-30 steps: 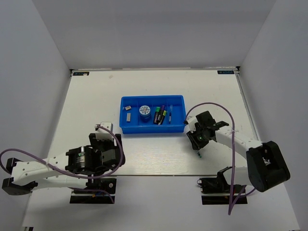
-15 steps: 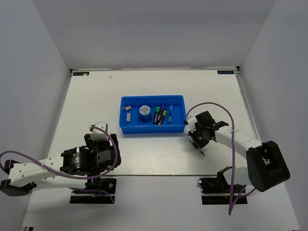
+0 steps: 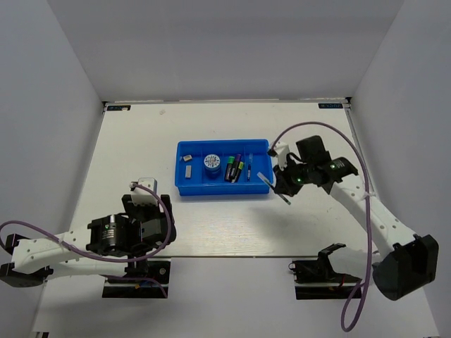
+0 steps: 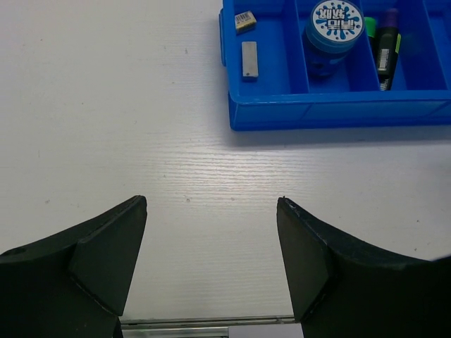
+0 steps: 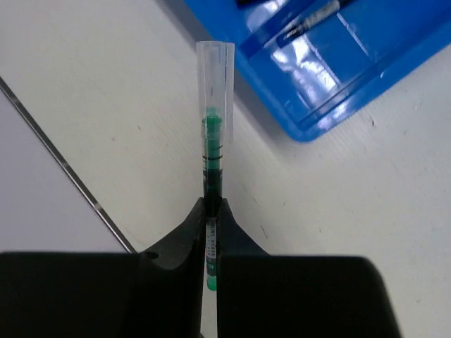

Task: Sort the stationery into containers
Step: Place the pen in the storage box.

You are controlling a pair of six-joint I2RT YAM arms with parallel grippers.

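Presently the green pen is pinched in the right hand, its capped end just beside the right end of the blue tray and its long axis running toward the tray. The left hand, spread and holding nothing, hangs over the bench, well apart at near left.

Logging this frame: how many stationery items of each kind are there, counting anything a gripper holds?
Highlighters: 3 that can be told apart (they lie packed close together)
Pens: 2, one in the tray, one in the right gripper
Jar: 1
Small blocks: 2
Total: 8
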